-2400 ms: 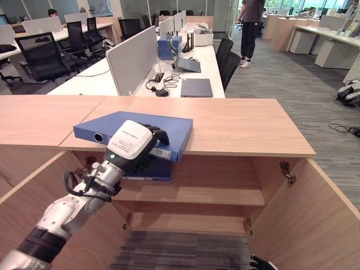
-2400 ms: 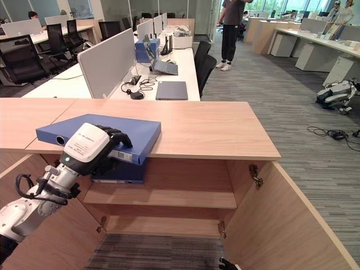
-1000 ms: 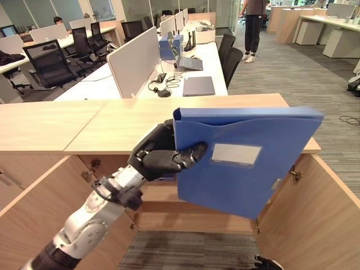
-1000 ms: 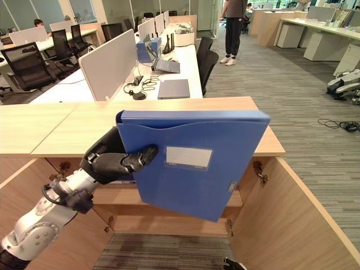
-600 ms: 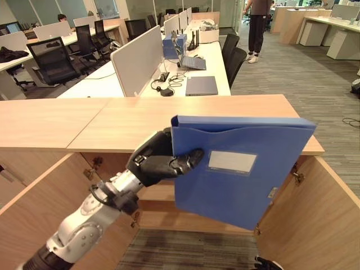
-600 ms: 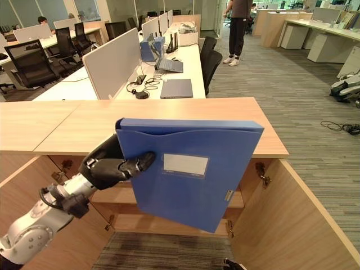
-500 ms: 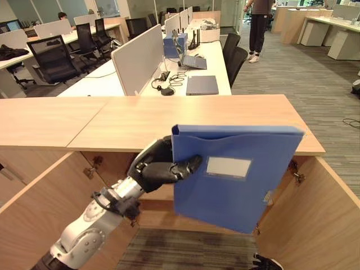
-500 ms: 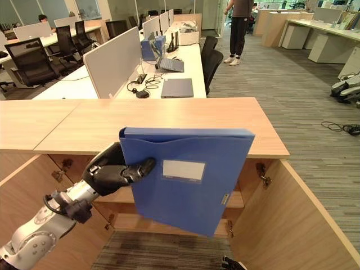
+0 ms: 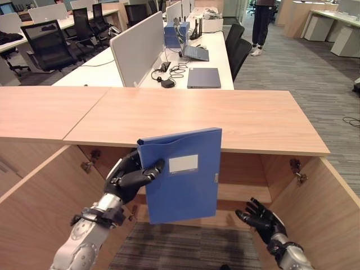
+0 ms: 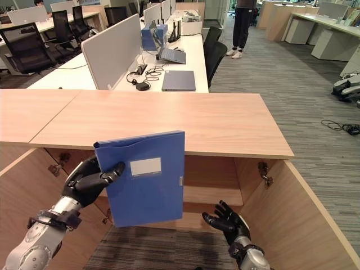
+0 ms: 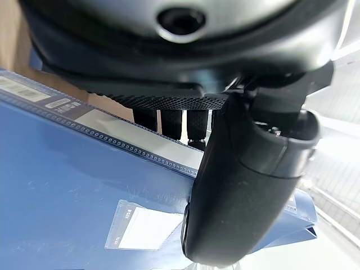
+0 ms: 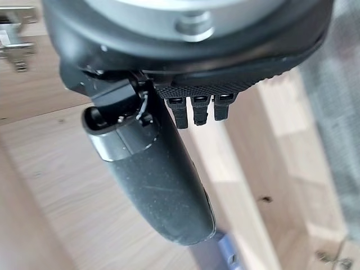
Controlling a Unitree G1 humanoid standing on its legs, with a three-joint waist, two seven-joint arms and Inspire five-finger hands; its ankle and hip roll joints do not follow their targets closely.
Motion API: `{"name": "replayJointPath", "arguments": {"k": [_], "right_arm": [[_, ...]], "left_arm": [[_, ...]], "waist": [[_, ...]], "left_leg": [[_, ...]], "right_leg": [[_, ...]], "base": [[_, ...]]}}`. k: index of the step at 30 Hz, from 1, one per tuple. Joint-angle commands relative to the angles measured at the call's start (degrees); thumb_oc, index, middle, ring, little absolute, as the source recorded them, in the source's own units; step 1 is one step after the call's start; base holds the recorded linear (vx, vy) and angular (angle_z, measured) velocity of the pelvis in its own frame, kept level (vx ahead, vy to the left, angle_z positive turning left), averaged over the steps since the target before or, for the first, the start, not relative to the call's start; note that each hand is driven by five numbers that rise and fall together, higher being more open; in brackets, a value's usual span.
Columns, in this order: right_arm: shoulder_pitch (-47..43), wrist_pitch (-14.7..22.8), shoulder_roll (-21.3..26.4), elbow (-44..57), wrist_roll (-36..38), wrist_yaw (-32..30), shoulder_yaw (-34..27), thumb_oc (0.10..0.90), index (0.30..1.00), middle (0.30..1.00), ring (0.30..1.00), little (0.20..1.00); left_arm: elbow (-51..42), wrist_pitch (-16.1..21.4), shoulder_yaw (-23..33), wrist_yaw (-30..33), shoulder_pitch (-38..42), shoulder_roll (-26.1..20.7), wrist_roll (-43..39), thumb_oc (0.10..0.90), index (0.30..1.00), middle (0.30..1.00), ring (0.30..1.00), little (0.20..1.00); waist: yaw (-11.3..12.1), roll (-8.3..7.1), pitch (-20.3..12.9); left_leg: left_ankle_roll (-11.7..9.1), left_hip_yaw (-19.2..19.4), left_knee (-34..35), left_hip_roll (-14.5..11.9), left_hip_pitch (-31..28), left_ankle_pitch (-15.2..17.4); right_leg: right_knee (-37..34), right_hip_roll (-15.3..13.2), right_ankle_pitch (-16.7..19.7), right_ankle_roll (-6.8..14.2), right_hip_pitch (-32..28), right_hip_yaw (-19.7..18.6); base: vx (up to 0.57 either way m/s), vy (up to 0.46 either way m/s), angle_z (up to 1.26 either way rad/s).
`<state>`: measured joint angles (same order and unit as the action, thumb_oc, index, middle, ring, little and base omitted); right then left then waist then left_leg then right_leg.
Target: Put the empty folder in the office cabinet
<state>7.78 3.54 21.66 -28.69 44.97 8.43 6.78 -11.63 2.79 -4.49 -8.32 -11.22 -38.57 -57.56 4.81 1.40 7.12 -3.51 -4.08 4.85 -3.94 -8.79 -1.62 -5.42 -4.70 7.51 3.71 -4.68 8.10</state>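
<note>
The left hand pinches the blue folder at its upper left corner, thumb on the front face and fingers behind, and holds it upright in front of the open wooden cabinet, its top rising above the edge of the cabinet top. The right hand is low at the right with its fingers spread, holding nothing, apart from the folder and near the right cabinet door.
</note>
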Motion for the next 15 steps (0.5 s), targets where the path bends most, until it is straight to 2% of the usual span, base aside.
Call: {"name": "replayJointPath", "arguments": {"k": [1, 2, 7, 10, 15], "right_arm": [[-4.73, 2.37, 5.54, 8.77, 4.06, 4.94, 0.0, 0.8, 0.9, 0.9, 0.9, 0.9], [-4.68, 2.36, 5.55, 8.76, 4.07, 4.95, 0.02, 0.8, 0.9, 0.9, 0.9, 0.9], [-4.84, 0.76, 9.01, 15.25, 7.73, 9.61, 0.92, 0.8, 0.9, 0.9, 0.9, 0.9], [-5.94, -1.12, 9.98, 18.63, 12.93, 13.8, 2.43, 0.8, 0.9, 0.9, 0.9, 0.9], [-6.4, -3.21, 11.93, 23.19, 16.4, 18.45, 5.43, 0.8, 0.9, 0.9, 0.9, 0.9]], "left_arm": [[-3.84, 6.45, 5.51, -3.06, 6.99, -0.66, 0.96, 0.4, 0.3, 0.3, 0.3, 0.3], [-3.81, 6.45, 5.49, -3.07, 6.95, -0.66, 0.96, 0.4, 0.3, 0.3, 0.3, 0.3], [-3.75, 6.25, 5.81, -4.79, 7.26, -1.17, 2.27, 0.4, 0.3, 0.3, 0.3, 0.3], [-3.58, 6.04, 5.67, -6.16, 7.71, -1.21, 2.78, 0.4, 0.3, 0.3, 0.3, 0.3], [-4.35, 6.07, 5.3, -8.15, 7.92, -1.29, 3.73, 0.4, 0.3, 0.3, 0.3, 0.3]], "waist": [[-0.64, -0.79, -1.24], [-0.64, -0.83, -1.3], [-0.61, -1.02, -1.34], [-0.63, -1.14, -1.53], [-0.61, -1.31, -1.58]], "left_leg": [[-1.44, 2.76, 0.15, -0.6, 0.66, 1.61], [-1.48, 2.75, 0.15, -0.59, 0.29, 2.27], [-1.46, 2.75, 0.15, -0.63, 0.91, 1.44], [-1.49, 2.72, 0.15, -0.63, 0.59, 2.03], [-1.55, 2.65, 0.15, -0.7, 0.49, 2.02]], "right_leg": [[2.91, -2.46, -11.5, 3.88, -6.46, -1.49], [2.76, -2.47, -12.05, 3.9, -6.9, -1.48], [2.97, -2.45, -11.56, 3.97, -6.39, -1.47], [2.97, -2.47, -12.16, 4.0, -6.68, -1.43], [3.06, -2.47, -12.25, 4.07, -6.64, -1.38]], "base": [[0.0, 0.0, 0.0], [-0.04, -0.006, 0.01], [0.01, -0.003, 0.0], [0.0, 0.0, 0.0], [0.01, -0.002, 0.0]]}}
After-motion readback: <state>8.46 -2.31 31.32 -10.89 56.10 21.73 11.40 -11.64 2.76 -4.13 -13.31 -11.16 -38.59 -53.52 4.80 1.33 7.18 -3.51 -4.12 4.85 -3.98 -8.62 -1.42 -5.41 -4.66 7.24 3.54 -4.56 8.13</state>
